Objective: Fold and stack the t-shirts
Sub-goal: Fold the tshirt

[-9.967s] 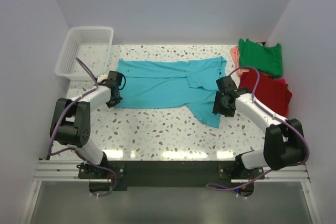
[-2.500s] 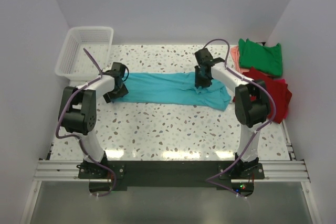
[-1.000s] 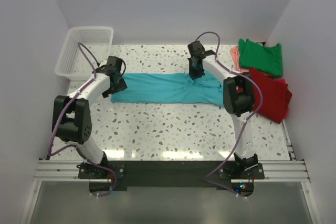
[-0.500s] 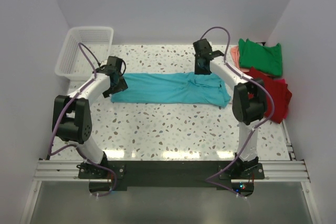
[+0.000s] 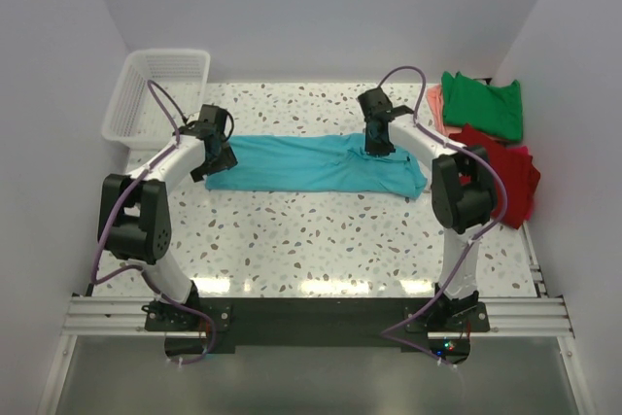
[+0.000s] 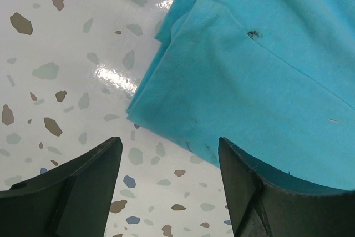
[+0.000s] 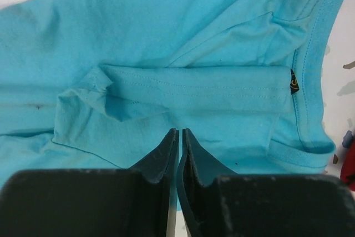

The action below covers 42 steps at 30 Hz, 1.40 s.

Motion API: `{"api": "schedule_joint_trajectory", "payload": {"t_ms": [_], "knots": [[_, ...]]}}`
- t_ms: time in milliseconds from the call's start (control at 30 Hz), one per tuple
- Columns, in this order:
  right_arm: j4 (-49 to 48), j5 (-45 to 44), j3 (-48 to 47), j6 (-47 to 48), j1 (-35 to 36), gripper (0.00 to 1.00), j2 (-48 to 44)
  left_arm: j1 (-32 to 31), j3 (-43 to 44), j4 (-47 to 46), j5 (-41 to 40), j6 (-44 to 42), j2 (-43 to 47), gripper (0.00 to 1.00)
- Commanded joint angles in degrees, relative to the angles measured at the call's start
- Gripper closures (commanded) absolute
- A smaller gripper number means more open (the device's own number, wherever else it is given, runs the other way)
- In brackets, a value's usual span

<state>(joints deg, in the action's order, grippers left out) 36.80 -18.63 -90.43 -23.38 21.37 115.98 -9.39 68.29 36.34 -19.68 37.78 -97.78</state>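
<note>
Across the table (image 5: 292, 240), turquoise t-shirt (image 5: 301, 164) folded into a long band, left claw (image 6: 167, 147) spread, right claw (image 7: 179, 135) closed.

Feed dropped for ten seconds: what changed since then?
The turquoise t-shirt went from partly folded to folded lengthwise into a narrow band. The right arm swung from its near edge toward the far side: left end effector open over its left corner, right end effector shut above the collar. Green t-shirt, red t-shirt, salmon t-shirt and basket stayed put.
</note>
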Motion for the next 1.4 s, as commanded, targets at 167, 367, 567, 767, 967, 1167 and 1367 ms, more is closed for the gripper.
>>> {"api": "schedule_joint_trajectory", "payload": {"t_ms": [167, 367, 567, 767, 967, 1167, 1367], "knots": [[0.0, -1.8, -2.0, -2.7, -1.7, 0.96, 3.9, 0.4, 1.2, -0.9, -0.1, -1.6, -0.7, 0.25], [0.4, -1.9, -1.5, -2.4, -2.4, 0.96, 4.2, 0.4, 1.5, -0.8, -0.3, -1.7, -1.0, 0.25], [-0.5, -2.0, -1.3, -2.6, -3.6, 0.86, 4.8, 0.4, 1.7, -0.7, -0.1, -1.7, -1.5, 0.25], [-1.9, -2.5, -2.5, -2.3, -4.7, 0.84, 5.2, 0.4, 1.8, -0.7, -0.4, -2.0, -1.5, 0.25], [-2.3, -2.2, -6.3, -1.8, -5.5, 0.84, 7.1, 0.3, 1.9, -0.7, -0.1, -2.0, -1.9, 0.25], [-2.9, -2.0, -10.5, -1.0, -5.5, 0.8, 10.3, 0.4, 1.9, -0.7, -0.1, -2.2, -1.7, 0.25], [-4.4, -0.9, -13.4, -0.8, -5.7, 0.67, 12.5, 0.4, 2.1, -0.6, -0.1, -2.4, -1.6, 0.25]]}}
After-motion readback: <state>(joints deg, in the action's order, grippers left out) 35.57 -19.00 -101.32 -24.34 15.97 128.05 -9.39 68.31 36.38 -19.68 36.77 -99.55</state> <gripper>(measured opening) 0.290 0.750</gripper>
